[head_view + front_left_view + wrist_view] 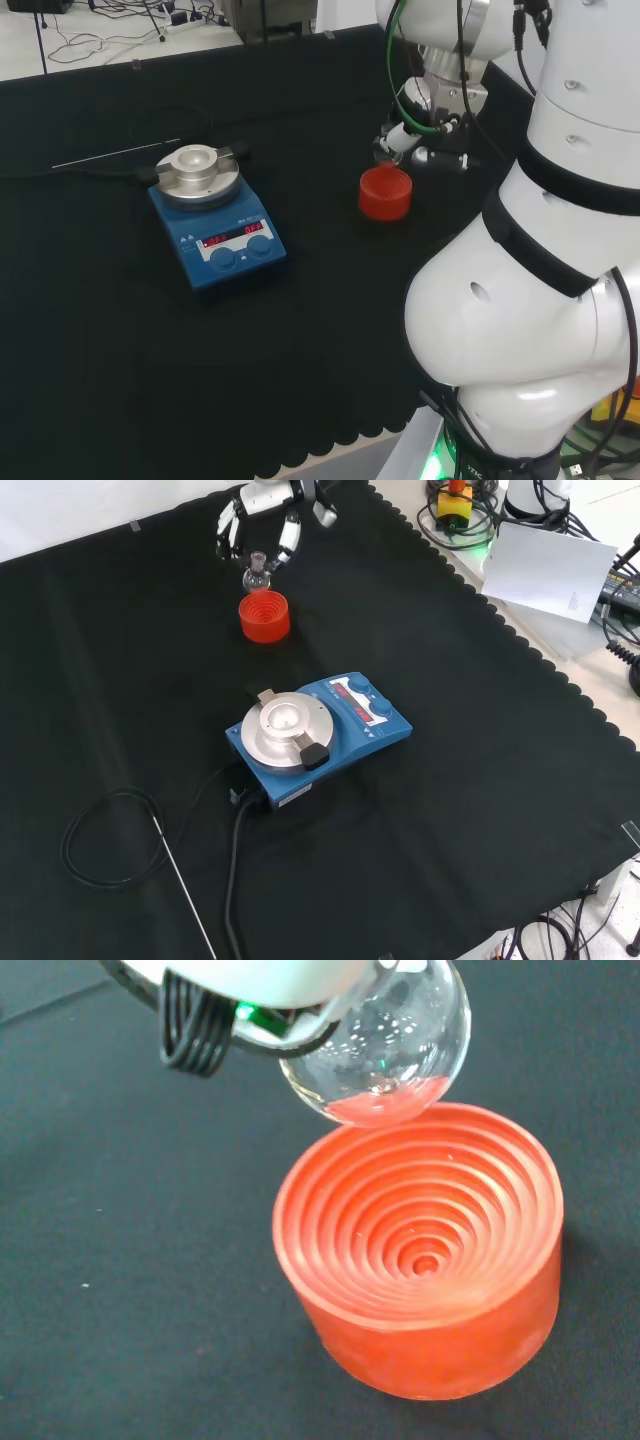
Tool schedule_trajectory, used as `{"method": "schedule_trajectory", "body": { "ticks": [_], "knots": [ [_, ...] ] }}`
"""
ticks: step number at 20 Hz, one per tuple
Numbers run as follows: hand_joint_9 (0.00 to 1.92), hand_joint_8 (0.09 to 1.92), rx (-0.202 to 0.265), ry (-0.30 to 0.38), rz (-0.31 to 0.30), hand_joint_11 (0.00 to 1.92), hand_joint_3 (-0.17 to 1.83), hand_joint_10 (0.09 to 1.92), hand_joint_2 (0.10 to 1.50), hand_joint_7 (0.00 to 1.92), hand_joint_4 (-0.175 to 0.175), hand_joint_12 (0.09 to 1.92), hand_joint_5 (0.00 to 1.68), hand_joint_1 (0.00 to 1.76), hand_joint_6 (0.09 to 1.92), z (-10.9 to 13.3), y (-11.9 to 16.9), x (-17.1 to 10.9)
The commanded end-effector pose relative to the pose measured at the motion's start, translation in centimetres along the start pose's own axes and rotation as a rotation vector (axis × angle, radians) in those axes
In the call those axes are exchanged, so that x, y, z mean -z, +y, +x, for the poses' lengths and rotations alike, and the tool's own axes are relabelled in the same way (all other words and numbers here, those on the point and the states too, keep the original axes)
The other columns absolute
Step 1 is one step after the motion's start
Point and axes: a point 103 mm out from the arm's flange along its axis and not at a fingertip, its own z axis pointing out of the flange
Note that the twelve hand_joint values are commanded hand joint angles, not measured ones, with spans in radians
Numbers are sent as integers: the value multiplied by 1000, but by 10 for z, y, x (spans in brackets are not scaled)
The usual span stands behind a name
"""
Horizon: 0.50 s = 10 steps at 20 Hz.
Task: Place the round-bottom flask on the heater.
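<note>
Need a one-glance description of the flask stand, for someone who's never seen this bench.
Find the blue heater with its round metal plate mid-cloth in the front view. Farther back, under the hand, sits the red ribbed stand. It is the one red thing on the cloth: a short cup stepped in rings inside, with the clear round-bottom flask held just above it.

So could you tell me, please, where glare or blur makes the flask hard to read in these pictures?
Wrist view: the round-bottom flask carries speckled highlights and a red reflection of the stand; the white part of the hand is blurred. Front view: the flask looks faint against the cloth.
</note>
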Motion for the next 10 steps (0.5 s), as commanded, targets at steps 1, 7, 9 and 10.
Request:
{"method": "schedule_trajectory", "body": {
  "ticks": [1,7,9,10],
  "knots": [
    [802,664,20,-43,38,555,725,551,685,527,22,1277,1147,1127,926,25,-19,24],
    [797,666,54,-65,65,555,733,548,680,515,24,1276,1148,1126,928,55,-25,35],
    [796,668,67,-69,74,554,735,548,679,513,25,1276,1149,1126,929,67,-25,39],
    [796,668,74,-68,80,554,736,548,678,512,25,1276,1149,1126,929,73,-24,41]
  ]
}}
